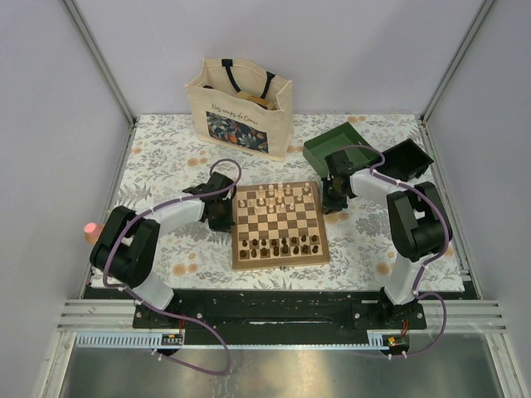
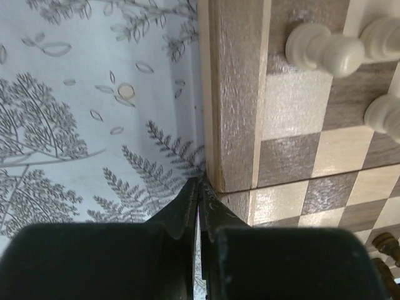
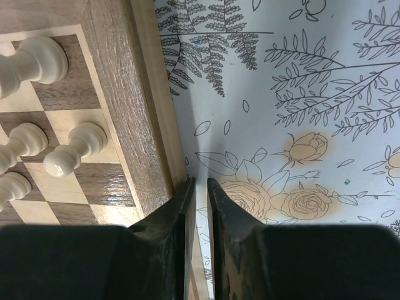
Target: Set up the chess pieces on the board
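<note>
- Placement: the board sits mid-frame in the top view, its side edges running up and down the picture. Being square, it has no long axis to line up with.
- Pieces: pale pieces stand along its upper rows and dark pieces along its lower rows. Whether each stands on its proper square is too small to tell.
- Left side: the left gripper is low at the board's left edge, fingers together with nothing between them. In its wrist view the tips sit at the border, touching or just short of it; I cannot tell which.
- Right side: the right gripper is at the right edge toward the upper corner. Its fingers are almost together with only a thin slit between them, holding nothing, and the tips are just beside the wood.
- Relation: the board lies between the two grippers, both about equally near, and neither is over a piece.
- Judgement: the set-up looks close to finished. Any further move means reaching inward over an edge, or nudging the board from its sides.
</note>
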